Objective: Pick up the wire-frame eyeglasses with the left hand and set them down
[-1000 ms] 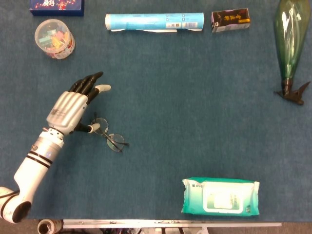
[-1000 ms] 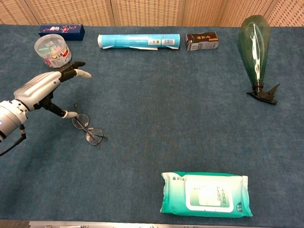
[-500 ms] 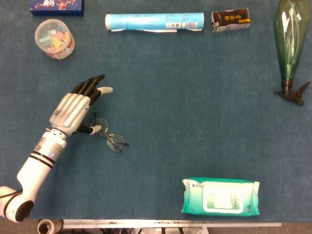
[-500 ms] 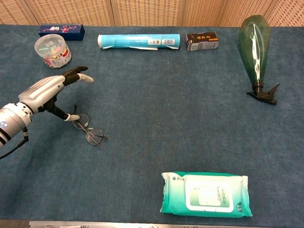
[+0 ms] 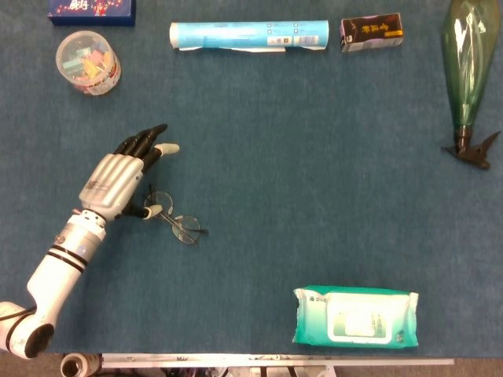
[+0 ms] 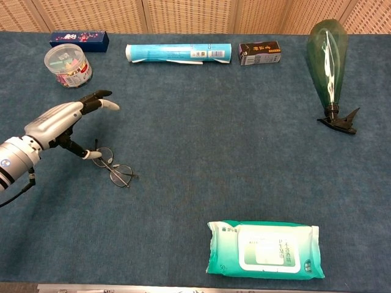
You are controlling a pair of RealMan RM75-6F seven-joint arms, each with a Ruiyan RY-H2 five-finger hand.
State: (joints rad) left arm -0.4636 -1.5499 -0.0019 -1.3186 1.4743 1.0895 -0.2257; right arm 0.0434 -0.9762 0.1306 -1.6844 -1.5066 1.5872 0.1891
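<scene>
Hovering over the blue worktop (image 5: 314,181) with fingers (image 5: 144,143) spread and holding nothing, left hand (image 5: 118,179) poised beside the wire-frame eyeglasses (image 5: 177,220), thumb tip at the near lens. Lying flat just below the fingers. Likely to skid or slip free under a shallow pinch on thin wire.

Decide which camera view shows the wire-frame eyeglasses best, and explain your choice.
The chest view. There the eyeglasses lie right at the left thumb tip, both lenses and an arm visible. In the head view the eyeglasses show both lenses from above, but the left hand's thumb overlaps the near lens.
</scene>
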